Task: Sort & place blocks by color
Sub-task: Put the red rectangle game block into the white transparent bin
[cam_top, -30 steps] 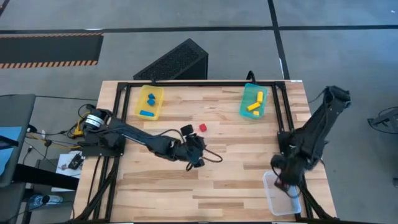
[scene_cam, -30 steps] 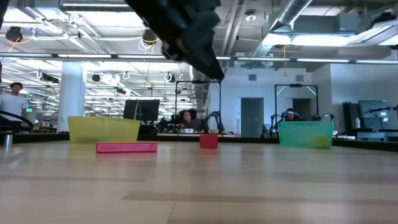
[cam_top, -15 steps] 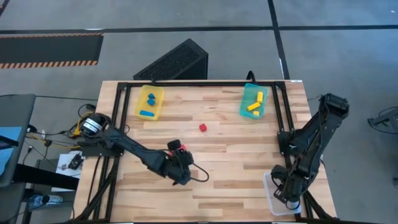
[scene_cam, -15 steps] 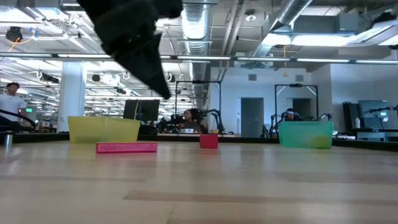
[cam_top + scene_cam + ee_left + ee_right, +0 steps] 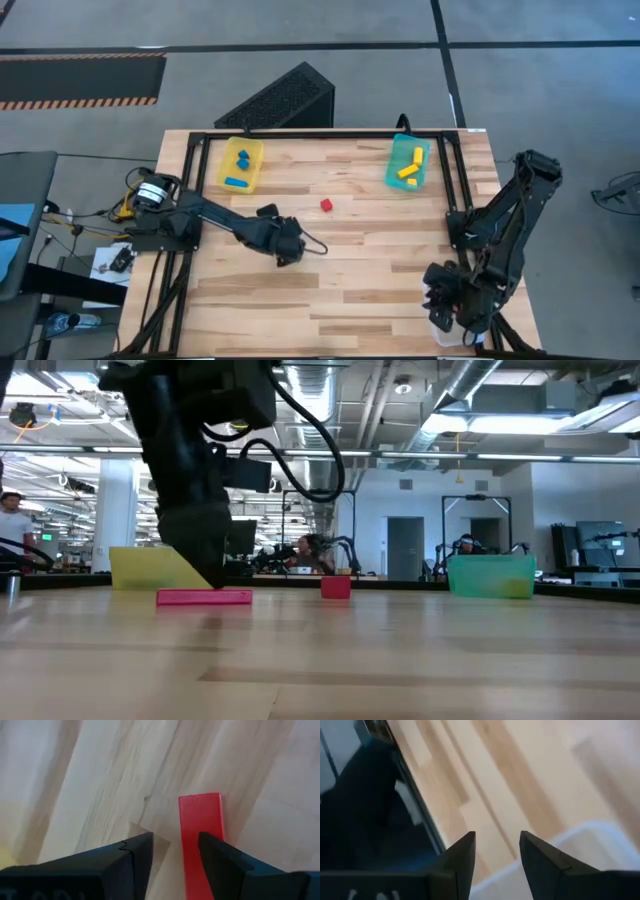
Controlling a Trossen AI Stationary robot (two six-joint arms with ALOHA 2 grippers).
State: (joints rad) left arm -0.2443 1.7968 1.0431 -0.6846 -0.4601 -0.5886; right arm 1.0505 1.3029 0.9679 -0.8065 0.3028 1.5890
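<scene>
on the wooden desk (image 5: 380,270), the left hand (image 5: 172,845), fingers parted and empty, hangs over a red bar (image 5: 201,835) whose long axis runs left to right, offset toward one finger.

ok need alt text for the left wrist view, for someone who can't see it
The left gripper hangs open just above a pale wooden table, its two dark fingers pointing down. A flat red bar block lies on the wood, running up from beside one finger, partly in the gap and not yet gripped.
</scene>
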